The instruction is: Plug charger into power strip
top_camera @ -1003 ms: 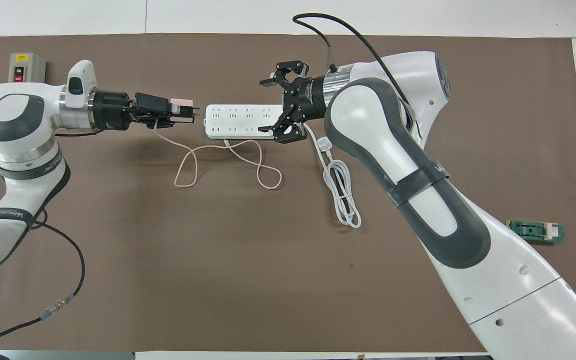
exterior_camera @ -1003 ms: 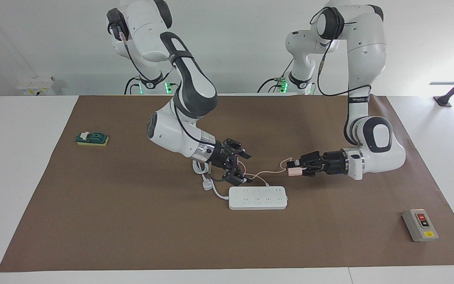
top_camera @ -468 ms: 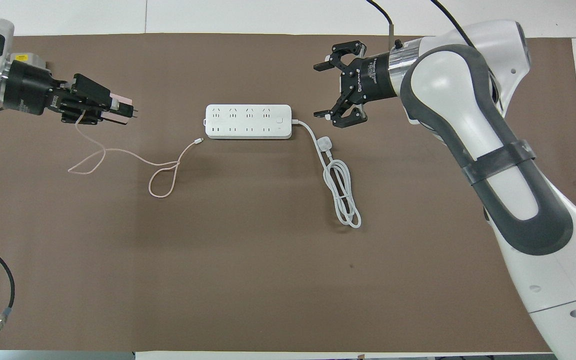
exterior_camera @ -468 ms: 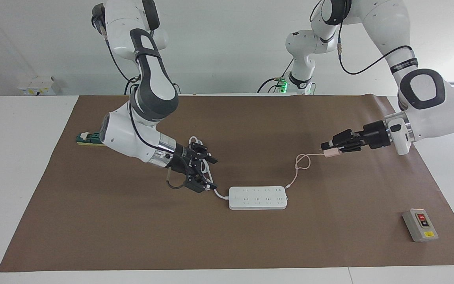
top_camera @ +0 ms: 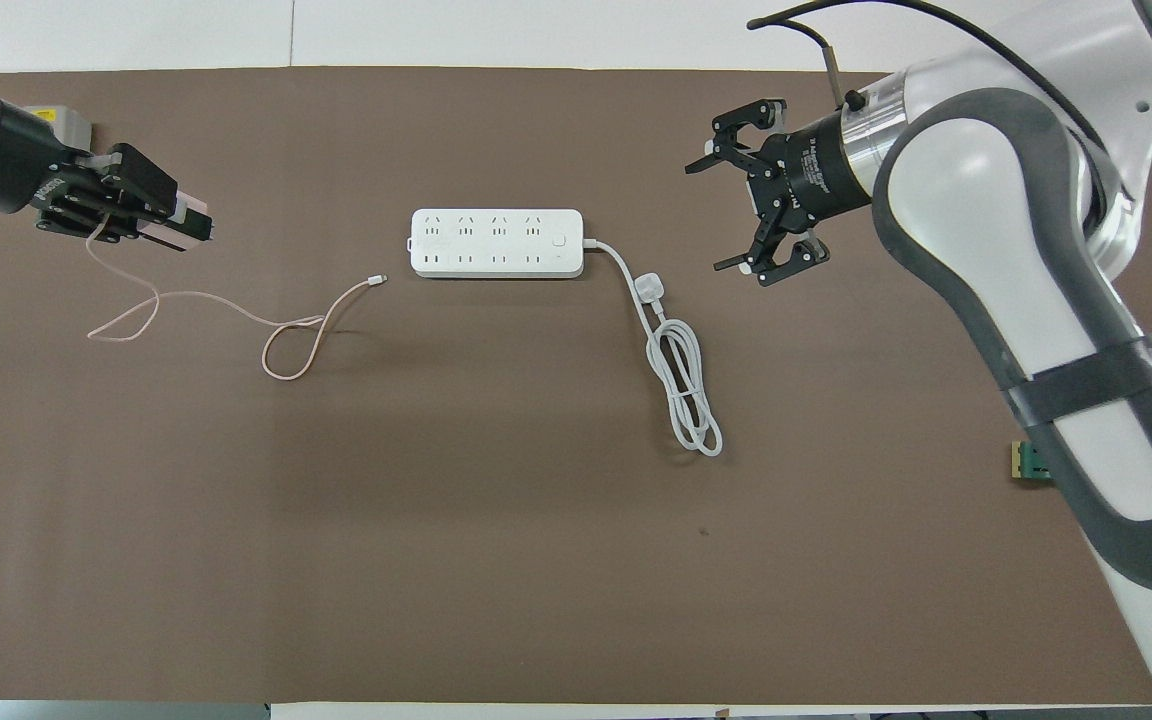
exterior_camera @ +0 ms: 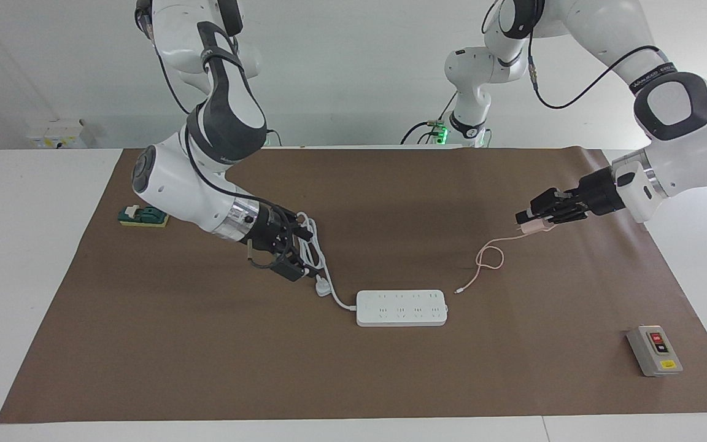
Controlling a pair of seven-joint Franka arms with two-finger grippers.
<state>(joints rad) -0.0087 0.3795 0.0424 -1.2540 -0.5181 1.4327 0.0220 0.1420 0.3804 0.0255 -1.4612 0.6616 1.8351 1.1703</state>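
the charger is mostly covered by the left gripper. the right arm hides most of the green part in the overhead view.

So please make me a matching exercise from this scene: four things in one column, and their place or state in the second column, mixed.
Things
1. charger
2. power strip
3. right gripper
4. grey button box

Place or state
a. open, holding nothing
b. flat on the mat, nothing plugged in
c. at the left arm's end of the table
d. held in the shut left gripper

Pairs: 1-d, 2-b, 3-a, 4-c
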